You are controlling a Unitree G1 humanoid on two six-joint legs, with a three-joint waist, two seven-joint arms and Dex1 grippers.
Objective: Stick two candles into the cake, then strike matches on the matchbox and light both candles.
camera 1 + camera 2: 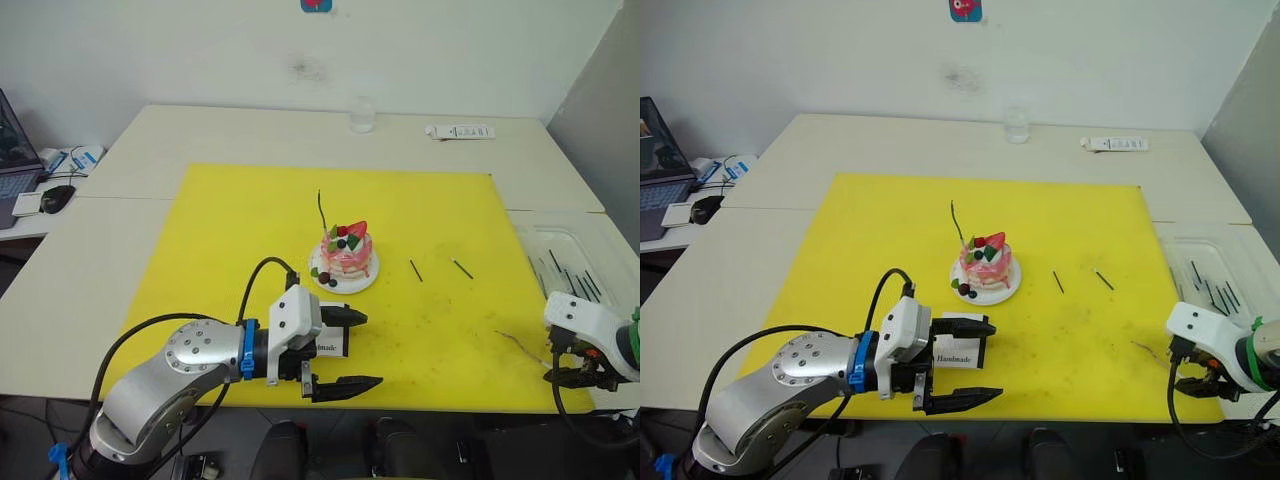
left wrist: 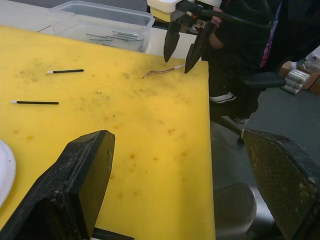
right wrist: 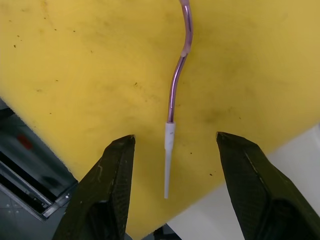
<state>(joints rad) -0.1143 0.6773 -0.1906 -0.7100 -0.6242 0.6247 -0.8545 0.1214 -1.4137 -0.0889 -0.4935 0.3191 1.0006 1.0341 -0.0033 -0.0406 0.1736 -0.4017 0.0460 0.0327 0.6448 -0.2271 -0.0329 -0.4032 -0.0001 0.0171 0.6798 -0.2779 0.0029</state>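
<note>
We think this is an office or a lab room used for robot tests, not a home. We see plain white walls and several pale surfaces (image 1: 250, 135) pushed together, with visible seams between them. A yellow mat (image 1: 250, 230) with many small stains covers the working area, as in a prepared test station. At the far left there is a laptop (image 1: 12, 150), a computer mouse (image 1: 57, 197) and some cables on a side desk. A white power strip (image 1: 460, 131) and a clear glass (image 1: 362, 114) stand near the wall. A clear plastic bin (image 1: 575, 265) holds spare sticks, and an office chair (image 2: 262, 80) shows beside the surface.
</note>
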